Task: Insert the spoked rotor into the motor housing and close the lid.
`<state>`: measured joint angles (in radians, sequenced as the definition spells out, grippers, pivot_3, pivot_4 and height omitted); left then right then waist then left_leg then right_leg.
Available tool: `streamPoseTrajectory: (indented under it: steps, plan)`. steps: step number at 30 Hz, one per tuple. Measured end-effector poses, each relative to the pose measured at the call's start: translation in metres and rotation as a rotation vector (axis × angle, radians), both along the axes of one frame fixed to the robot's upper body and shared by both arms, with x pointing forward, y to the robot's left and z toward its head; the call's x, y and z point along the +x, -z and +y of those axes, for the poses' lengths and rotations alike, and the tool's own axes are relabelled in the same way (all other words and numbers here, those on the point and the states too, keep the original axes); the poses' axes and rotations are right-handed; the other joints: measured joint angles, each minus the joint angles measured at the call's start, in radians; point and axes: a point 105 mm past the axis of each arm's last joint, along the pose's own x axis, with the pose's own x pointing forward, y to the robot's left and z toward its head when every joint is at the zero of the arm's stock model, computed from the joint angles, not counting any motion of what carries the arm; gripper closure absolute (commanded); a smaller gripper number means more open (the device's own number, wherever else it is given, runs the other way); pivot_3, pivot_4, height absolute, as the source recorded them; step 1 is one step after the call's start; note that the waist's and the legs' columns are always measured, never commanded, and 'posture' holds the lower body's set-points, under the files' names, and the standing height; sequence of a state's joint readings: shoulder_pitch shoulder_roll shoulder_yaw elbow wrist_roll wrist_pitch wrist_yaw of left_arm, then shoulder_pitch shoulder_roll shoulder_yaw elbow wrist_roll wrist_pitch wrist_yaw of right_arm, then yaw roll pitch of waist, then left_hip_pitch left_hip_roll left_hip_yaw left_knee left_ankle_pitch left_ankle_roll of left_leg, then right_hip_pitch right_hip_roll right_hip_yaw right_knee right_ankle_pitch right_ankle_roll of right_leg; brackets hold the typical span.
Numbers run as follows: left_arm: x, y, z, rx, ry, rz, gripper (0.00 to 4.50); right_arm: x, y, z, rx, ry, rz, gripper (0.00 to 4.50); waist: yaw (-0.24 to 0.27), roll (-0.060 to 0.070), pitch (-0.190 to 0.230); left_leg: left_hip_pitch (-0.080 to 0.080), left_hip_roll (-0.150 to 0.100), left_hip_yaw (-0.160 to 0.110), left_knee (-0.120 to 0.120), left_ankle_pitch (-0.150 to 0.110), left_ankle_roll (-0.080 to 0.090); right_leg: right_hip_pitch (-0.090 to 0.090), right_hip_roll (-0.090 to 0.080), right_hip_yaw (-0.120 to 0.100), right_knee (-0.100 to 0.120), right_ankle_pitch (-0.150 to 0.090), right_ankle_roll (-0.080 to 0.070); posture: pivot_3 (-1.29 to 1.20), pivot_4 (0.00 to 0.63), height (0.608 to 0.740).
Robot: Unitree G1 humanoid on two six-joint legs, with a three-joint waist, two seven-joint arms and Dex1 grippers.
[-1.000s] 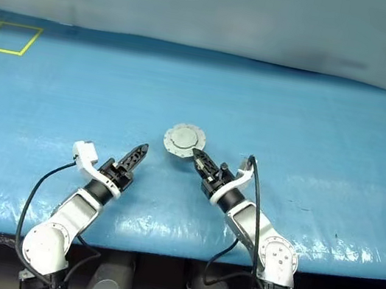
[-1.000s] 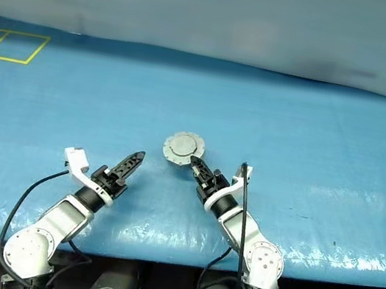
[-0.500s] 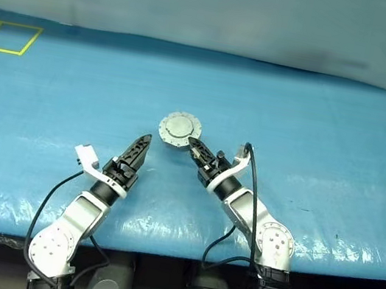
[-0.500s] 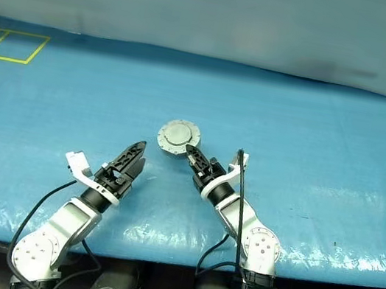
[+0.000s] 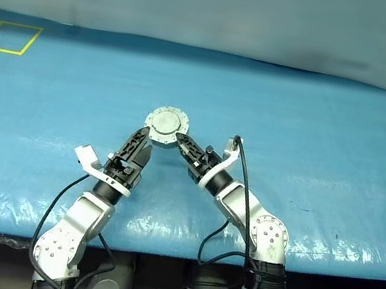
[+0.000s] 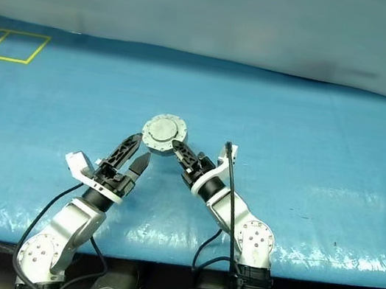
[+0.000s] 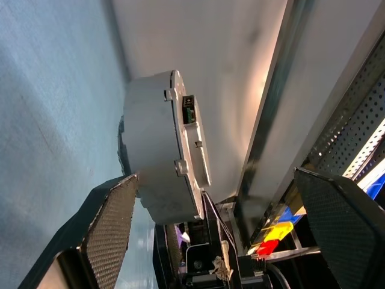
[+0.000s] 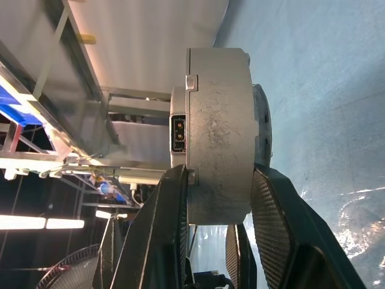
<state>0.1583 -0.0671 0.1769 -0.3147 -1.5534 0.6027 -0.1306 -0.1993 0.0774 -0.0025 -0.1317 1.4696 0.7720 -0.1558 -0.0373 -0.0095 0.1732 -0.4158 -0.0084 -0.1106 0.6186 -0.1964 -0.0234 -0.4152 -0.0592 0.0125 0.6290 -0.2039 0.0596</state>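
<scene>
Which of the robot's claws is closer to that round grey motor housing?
The right. The right gripper is clamped on the motor housing, holding it above the blue table. The left gripper is open just beside it, one finger close to its edge.

This looks like a lab or workshop. A blue sheet point(image 5: 315, 129) with yellow tape squares point(image 5: 6, 37) covers the desk, and metal racks point(image 8: 72, 90), ceiling lights point(image 8: 24, 223) and a fan point(image 8: 66, 271) stand behind it.
</scene>
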Motion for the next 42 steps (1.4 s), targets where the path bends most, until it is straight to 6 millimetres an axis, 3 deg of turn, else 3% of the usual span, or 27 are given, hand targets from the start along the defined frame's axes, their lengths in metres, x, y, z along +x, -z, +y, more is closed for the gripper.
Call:
streamPoseTrajectory:
  steps: [12, 23, 26, 31, 36, 42]
  plan:
    - [0.002, 0.007, -0.001, -0.038, -0.013, 0.028, 0.0, -0.008, -0.007, 0.008, 0.0, -0.039, -0.023, 3.35, 0.0, 0.0, 0.0, 0.0, 0.0, 0.0, 0.0, 0.0, 0.0, 0.0, 0.0, 0.0, 0.0, 0.0, 0.0, 0.0, 0.15, 0.74]
    - [0.007, 0.005, -0.005, -0.065, -0.007, 0.021, 0.0, -0.025, 0.0, 0.016, -0.006, -0.099, 0.008, 3.35, 0.0, 0.0, 0.0, 0.0, 0.0, 0.0, 0.0, 0.0, 0.0, 0.0, 0.0, 0.0, 0.0, 0.0, 0.0, 0.0, 0.15, 0.74]
    - [0.007, 0.007, -0.004, -0.071, -0.009, 0.029, 0.55, -0.026, 0.001, 0.015, -0.005, -0.097, 0.012, 3.35, 0.001, 0.0, 0.0, 0.0, 0.0, 0.0, 0.0, 0.0, 0.0, 0.0, 0.0, 0.0, 0.0, 0.0, 0.0, 0.0, 0.15, 0.74]
    - [0.008, 0.008, -0.003, -0.098, -0.011, 0.036, 2.11, -0.03, -0.001, 0.015, 0.0, -0.096, 0.002, 3.35, 0.0, 0.0, 0.0, 0.0, 0.0, 0.0, 0.0, 0.0, 0.0, 0.0, 0.0, 0.0, 0.0, 0.0, 0.0, 0.0, 0.15, 0.74]
    - [0.008, 0.007, -0.002, -0.101, -0.018, 0.035, 2.09, -0.031, -0.001, 0.015, -0.005, -0.096, -0.005, 3.35, 0.0, 0.0, 0.0, 0.0, 0.0, 0.0, 0.001, 0.0, 0.0, 0.0, 0.0, 0.0, 0.0, 0.0, 0.0, 0.0, 0.15, 0.74]
    - [0.009, 0.007, 0.001, -0.109, -0.033, 0.038, 2.09, -0.036, -0.006, 0.014, 0.03, -0.111, -0.055, 1.39, 0.001, 0.0, 0.0, 0.0, 0.0, 0.0, 0.001, 0.0, 0.0, 0.0, 0.0, 0.0, 0.0, 0.0, 0.0, 0.0, 0.15, 0.74]
